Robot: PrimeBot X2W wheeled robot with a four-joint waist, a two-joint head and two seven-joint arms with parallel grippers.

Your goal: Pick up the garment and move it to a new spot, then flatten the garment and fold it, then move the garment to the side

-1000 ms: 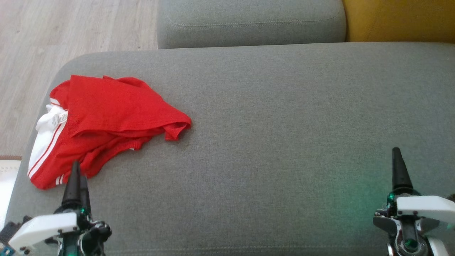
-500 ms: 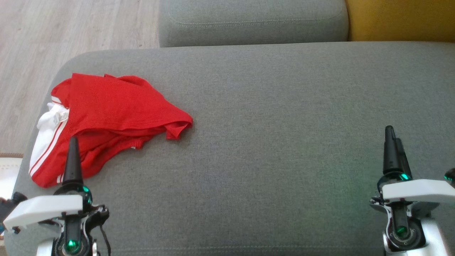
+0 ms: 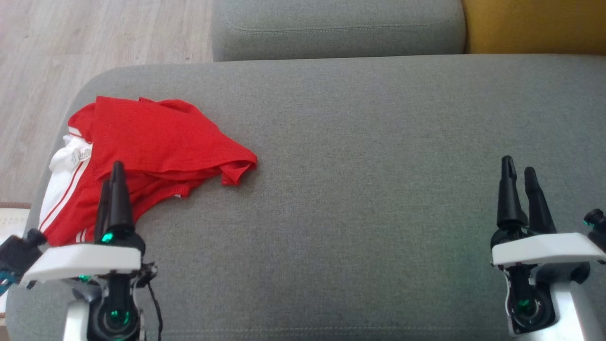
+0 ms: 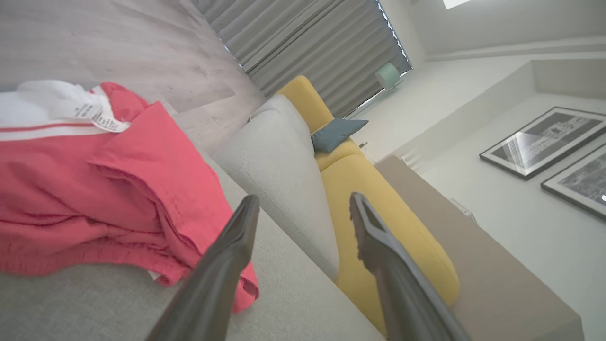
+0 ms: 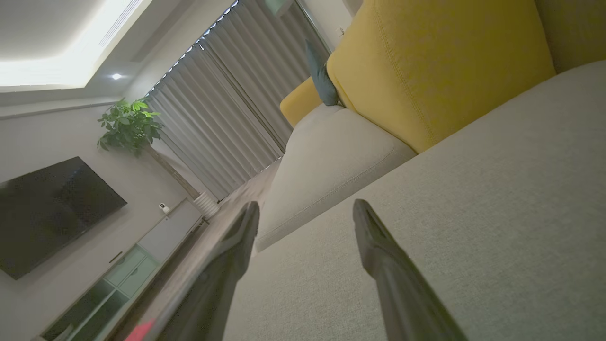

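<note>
A crumpled red garment (image 3: 156, 147) with white side stripes and a white inner label lies on a grey sofa cushion (image 3: 355, 189); it sits just ahead of the left end effector (image 3: 112, 173), spreading forward and to that end effector's right, and well apart from the right end effector (image 3: 518, 164), far off to its left. The cloth looks thin, light and limp; it will likely sag and drape when lifted, and bunched layers may slide over each other, so a pinch on one thick, doubled edge seems safest, such as the striped hem nearest the left end effector or the folded tip pointing toward the bare middle of the cushion. The left end effector is released, its two dark fingers spread and holding nothing; its fingertips overlap the garment's near edge in the head view, though whether they touch the cloth cannot be told. The right end effector is also released and empty, poised over bare cushion.
</note>
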